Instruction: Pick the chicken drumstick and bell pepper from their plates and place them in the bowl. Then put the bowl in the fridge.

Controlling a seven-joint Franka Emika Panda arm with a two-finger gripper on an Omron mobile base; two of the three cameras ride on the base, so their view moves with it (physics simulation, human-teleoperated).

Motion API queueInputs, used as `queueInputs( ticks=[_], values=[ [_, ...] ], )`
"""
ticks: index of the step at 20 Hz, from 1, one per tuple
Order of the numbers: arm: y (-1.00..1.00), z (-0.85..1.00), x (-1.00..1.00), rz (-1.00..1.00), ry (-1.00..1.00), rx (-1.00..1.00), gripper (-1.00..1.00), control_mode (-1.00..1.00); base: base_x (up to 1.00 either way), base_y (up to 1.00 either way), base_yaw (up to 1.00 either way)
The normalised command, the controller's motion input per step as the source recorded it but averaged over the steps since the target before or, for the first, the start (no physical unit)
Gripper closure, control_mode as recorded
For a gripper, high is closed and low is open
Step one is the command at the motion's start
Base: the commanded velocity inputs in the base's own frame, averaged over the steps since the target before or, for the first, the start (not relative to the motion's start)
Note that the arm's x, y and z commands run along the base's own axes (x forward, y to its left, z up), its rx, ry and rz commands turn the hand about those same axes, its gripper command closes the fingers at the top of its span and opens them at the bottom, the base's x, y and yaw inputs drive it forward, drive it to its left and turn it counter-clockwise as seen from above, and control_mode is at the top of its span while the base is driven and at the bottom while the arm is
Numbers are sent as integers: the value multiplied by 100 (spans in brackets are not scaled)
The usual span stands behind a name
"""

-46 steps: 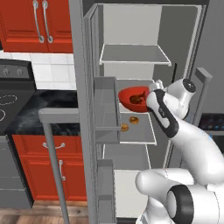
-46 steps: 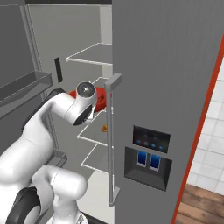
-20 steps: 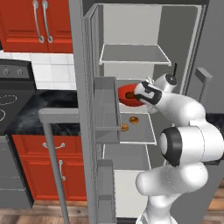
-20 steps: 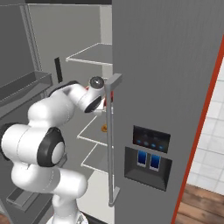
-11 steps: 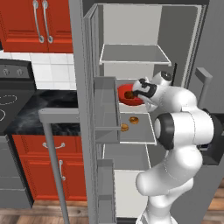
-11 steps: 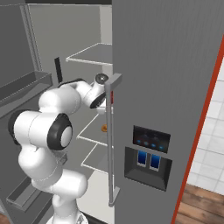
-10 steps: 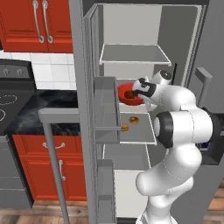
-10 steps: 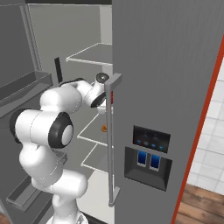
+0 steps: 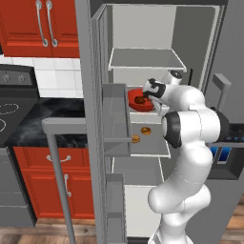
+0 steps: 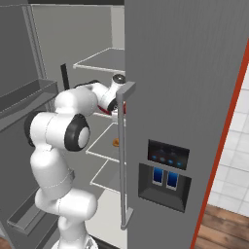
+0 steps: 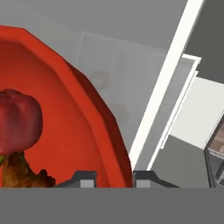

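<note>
You had the task nearly finished: the pepper (image 11: 17,120) and the drumstick (image 11: 22,173) lay in the bowl (image 9: 139,101), and the bowl sat inside the open fridge (image 9: 200,52) over its middle shelf (image 9: 145,143), with only the letting go and pulling back left, as I judged it. Your gripper (image 11: 114,177) was closed on the bowl's rim, one tip inside the wall and one outside, at about six o'clock in the hand view. Two small brown items (image 9: 141,134) lay on that shelf at six o'clock from the bowl, and red cabinets (image 9: 35,24) and a dark countertop (image 9: 43,119) stood off at nine o'clock.
</note>
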Motion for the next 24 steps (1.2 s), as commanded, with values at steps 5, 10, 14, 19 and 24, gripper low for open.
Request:
queueInputs(
  ticks=[5, 10, 14, 19, 24],
  values=[
    [0, -7, 35, 0, 3, 4, 100, -100, 0, 0, 0],
    [2, -18, 26, 0, 0, 2, 100, -100, 0, 0, 0],
    [0, -20, 29, 0, 0, 2, 100, -100, 0, 0, 0],
    [0, -21, 22, 0, 0, 4, 100, -100, 0, 0, 0],
    [0, -30, 7, 0, 0, 2, -100, -100, 0, 0, 0]
  ],
)
